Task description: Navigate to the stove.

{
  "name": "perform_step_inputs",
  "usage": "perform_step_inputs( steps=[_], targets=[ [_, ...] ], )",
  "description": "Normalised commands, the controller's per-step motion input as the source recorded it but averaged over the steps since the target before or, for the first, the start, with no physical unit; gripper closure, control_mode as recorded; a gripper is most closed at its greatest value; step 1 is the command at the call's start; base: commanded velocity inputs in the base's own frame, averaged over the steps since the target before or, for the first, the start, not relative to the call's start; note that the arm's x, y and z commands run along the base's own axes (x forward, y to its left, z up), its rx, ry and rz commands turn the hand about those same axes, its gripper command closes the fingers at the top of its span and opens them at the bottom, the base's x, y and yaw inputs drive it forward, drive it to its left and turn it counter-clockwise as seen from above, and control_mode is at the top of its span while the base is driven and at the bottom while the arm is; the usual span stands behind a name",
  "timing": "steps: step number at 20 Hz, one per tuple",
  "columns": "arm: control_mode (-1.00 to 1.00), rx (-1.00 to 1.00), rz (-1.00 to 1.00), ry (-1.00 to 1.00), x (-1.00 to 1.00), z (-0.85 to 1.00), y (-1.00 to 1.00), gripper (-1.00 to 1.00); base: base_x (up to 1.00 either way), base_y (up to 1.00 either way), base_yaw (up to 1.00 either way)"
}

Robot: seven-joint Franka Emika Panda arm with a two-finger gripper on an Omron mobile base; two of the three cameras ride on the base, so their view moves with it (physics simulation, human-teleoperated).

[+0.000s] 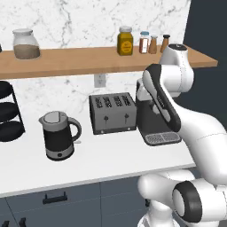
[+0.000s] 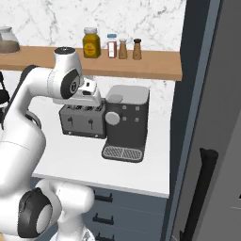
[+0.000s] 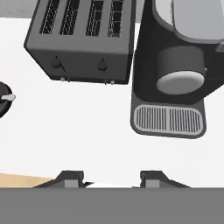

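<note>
Stove: cannot tell where it is standing; the base is facing a white table [image 1: 111,164] under a wooden shelf [image 1: 80,60]
Hidden: the arm [image 1: 168,104] is covering most of the coffee machine [image 2: 126,122] in the left base view and is overlapping the toaster [image 1: 113,113] top in the right one
Cut off: a black rack [image 1: 6,111] is running off the left edge; the kettle [image 1: 58,135] is showing as a dark sliver in the hand view
Fingers [image 3: 71,176]: standing wide apart, gripping nothing, touching nothing, hanging above the table before toaster and coffee machine
</note>
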Motion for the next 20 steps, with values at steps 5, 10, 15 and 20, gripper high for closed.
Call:
perform_step_inputs(
  steps=[5, 10, 15, 20],
  targets=[
    [1.00, 0.00, 0.00, 0.00, 0.00, 0.00, 0.00, -1.00, -0.14, 0.00, 0.00],
    [1.00, 0.00, 0.00, 0.00, 0.00, 0.00, 0.00, -1.00, -0.61, 0.00, 0.00],
    [1.00, 0.00, 0.00, 0.00, 0.00, 0.00, 0.00, -1.00, -0.10, 0.06, 0.01],
    [1.00, 0.00, 0.00, 0.00, 0.00, 0.00, 0.00, -1.00, -0.24, 0.95, 0.00]
  ],
)
